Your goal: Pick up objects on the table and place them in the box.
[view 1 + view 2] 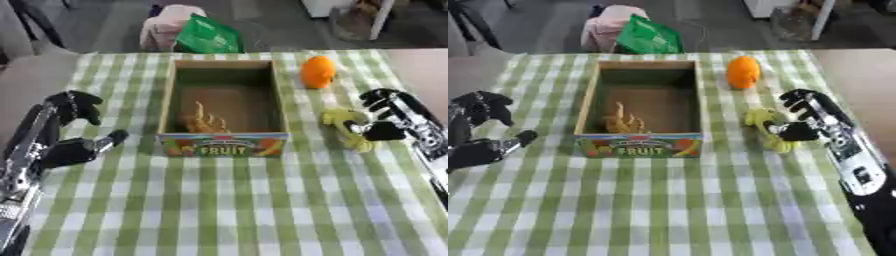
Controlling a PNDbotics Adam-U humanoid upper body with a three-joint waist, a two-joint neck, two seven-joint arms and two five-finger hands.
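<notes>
Yellow-green object [346, 128] blurred, partly behind right robot hand [391, 116]

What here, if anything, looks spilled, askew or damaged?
Nothing stands out. The box sits square on the table with a yellowish item inside, the orange fruit lies beside it, and the right hand is at a yellow-green object.

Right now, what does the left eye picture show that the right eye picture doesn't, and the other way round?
Only the left eye view shows the left hand together with part of its forearm. Only the right eye view shows the right arm running far down toward the lower corner. Both share the wooden box with a yellowish item inside, the orange fruit beside it, the green checked cloth, and the right hand closing on a yellow-green object.
</notes>
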